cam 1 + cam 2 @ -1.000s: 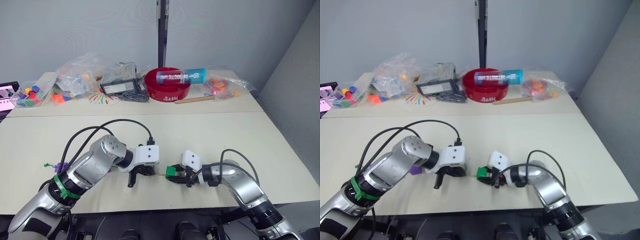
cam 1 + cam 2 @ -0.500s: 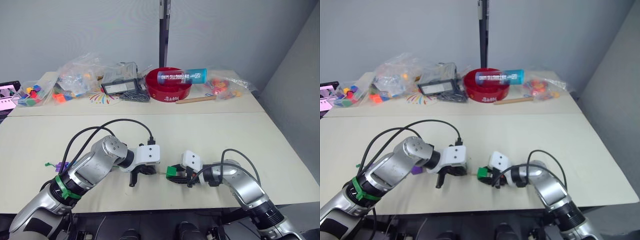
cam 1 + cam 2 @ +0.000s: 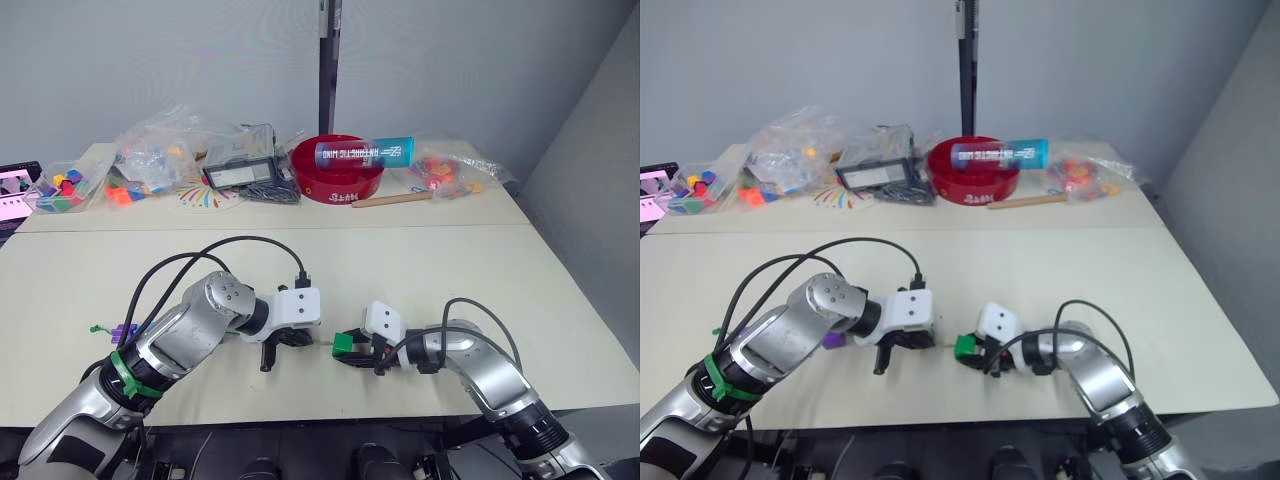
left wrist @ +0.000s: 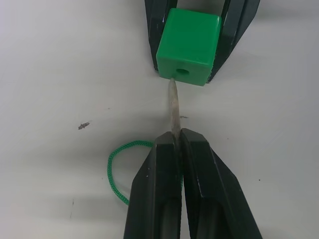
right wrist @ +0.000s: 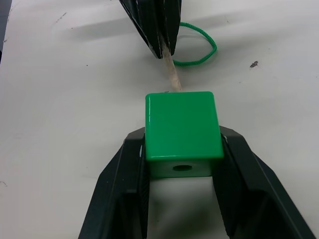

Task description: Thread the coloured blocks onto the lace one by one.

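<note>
Now the green block (image 4: pixel 189 46) sits low over the table near its front edge, pinched between the two fingers of the right gripper (image 5: pixel 182 164), its hole turned toward the other arm. The lace (image 4: pixel 173 110) meets it there: the pale stiff tip is at the block's lower edge, just beside the hole, and has not entered; the left wrist view shows the hole still empty. The left gripper (image 4: pixel 177 154) is clamped tight on the tip, a green loop of string trailing behind it. Over the last second the left gripper has crept slightly toward the block while the right held steady, so the threading is at its start. A purple block (image 3: pixel 125 331) lies behind the left arm on the cream table (image 3: pixel 420 270).
</note>
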